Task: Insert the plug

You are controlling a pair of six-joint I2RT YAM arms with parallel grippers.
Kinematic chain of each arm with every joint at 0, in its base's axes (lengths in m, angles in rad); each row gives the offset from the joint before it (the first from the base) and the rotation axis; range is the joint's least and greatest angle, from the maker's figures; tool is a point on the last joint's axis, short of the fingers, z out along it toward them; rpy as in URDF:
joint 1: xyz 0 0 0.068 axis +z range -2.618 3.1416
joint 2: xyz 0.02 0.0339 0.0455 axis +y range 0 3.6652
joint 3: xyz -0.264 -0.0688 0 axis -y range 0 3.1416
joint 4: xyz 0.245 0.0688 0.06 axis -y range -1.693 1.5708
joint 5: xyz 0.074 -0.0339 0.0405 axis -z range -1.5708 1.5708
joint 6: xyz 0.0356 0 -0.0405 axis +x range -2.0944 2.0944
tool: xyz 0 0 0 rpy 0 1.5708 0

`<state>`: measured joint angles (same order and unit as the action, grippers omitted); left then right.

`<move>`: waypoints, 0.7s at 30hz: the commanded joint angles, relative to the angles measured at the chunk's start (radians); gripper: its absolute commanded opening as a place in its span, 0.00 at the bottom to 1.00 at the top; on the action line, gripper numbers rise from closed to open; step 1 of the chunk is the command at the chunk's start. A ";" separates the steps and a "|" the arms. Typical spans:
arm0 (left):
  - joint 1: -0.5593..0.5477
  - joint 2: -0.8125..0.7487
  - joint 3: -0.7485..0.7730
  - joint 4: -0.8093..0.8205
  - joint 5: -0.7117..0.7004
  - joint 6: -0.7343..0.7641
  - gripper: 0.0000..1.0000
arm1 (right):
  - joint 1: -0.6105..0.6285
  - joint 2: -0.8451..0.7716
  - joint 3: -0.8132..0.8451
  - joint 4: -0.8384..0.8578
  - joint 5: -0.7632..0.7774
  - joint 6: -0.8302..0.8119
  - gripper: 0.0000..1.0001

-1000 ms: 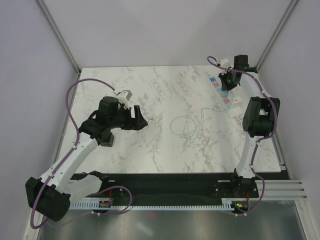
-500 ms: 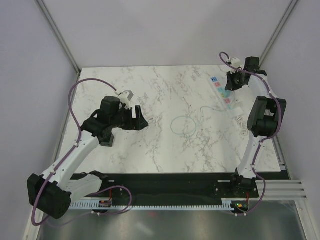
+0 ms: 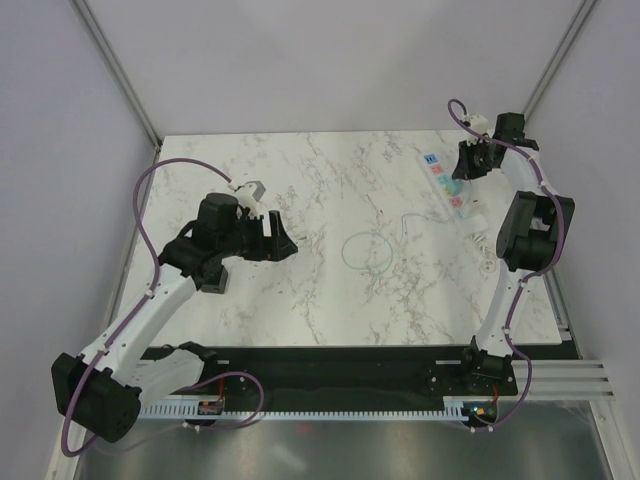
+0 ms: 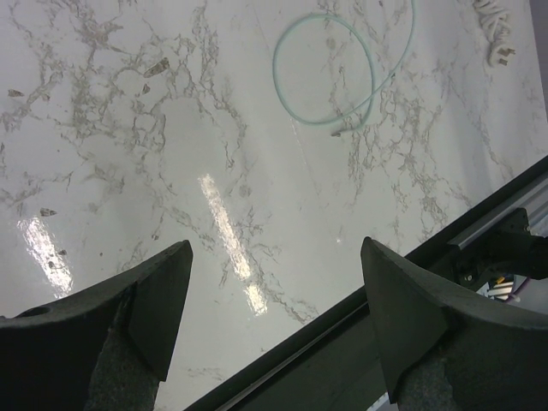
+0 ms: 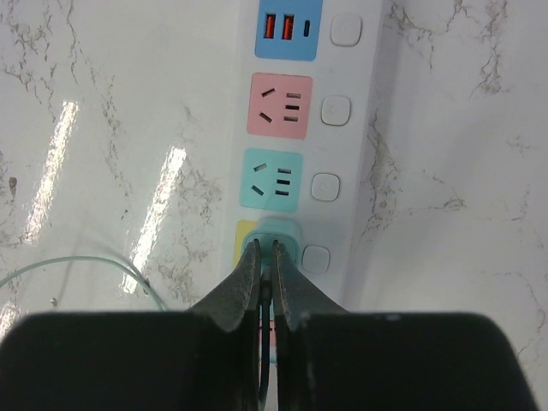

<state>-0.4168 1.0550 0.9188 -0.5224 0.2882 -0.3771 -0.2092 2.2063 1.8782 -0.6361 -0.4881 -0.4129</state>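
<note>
Left tool [image 4: 274, 248]: released, jaws wide, holding nothing, above the bare surface [image 3: 300, 180]. The pale-green cable [image 4: 324, 73] lies looped mid-surface. At right, the plug [image 5: 278, 233], which shows as a pale teal block, sits on the yellow socket [image 5: 241, 246] of the power strip [image 5: 342, 111]. Right tool [image 5: 266, 250]: clenched, tips at the plug's near edge. Insertion appears largely done, but full seating cannot be confirmed. Remaining: verify seating, then withdraw.

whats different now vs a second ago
The right gripper, shut throughout, shifted only slightly, staying at the plug on the power strip. Nothing was visibly taken hold of or let go. The left gripper stayed open and in place, and the pale-green cable kept its coil where it was.
</note>
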 commanded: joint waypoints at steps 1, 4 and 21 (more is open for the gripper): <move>0.000 -0.033 0.011 0.016 -0.021 -0.019 0.87 | 0.007 0.162 -0.073 -0.120 0.192 -0.033 0.09; -0.002 -0.033 0.014 0.010 -0.026 -0.011 0.87 | 0.013 0.161 -0.091 -0.122 0.232 -0.032 0.09; 0.000 -0.084 0.037 -0.019 -0.067 -0.009 0.88 | 0.024 0.076 -0.051 -0.076 0.226 0.016 0.36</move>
<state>-0.4168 0.9886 0.9192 -0.5438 0.2550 -0.3767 -0.1802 2.1979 1.8809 -0.6235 -0.3805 -0.3870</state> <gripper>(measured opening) 0.879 0.346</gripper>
